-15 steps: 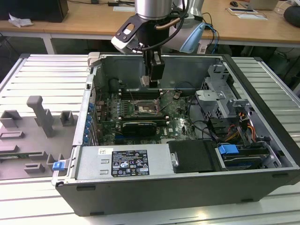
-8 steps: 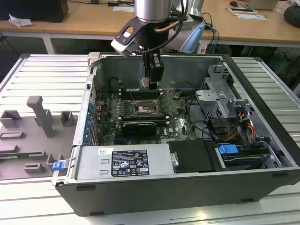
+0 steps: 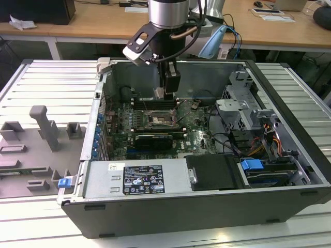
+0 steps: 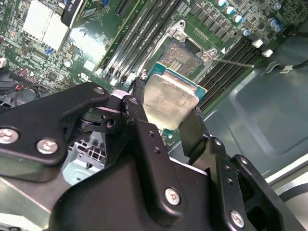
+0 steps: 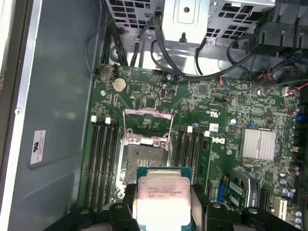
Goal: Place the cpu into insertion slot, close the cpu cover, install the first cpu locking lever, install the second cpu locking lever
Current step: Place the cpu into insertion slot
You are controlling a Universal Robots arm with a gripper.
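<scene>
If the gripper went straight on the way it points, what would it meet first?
Likely the insertion slot, or its rim: the gripper, shut on the cpu, points down near the socket, the cpu cover raised. Alignment is unclear.

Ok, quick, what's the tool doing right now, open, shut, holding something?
The tool is closed on the cpu, not yet in the insertion slot.

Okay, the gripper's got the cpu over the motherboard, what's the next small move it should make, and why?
Probably a small sideways shift to centre the cpu over the insertion slot before lowering. The gripper is shut on the cpu, which in both wrist views looks offset from the open slot, and the cpu cover stands raised, leaving the slot free.
</scene>
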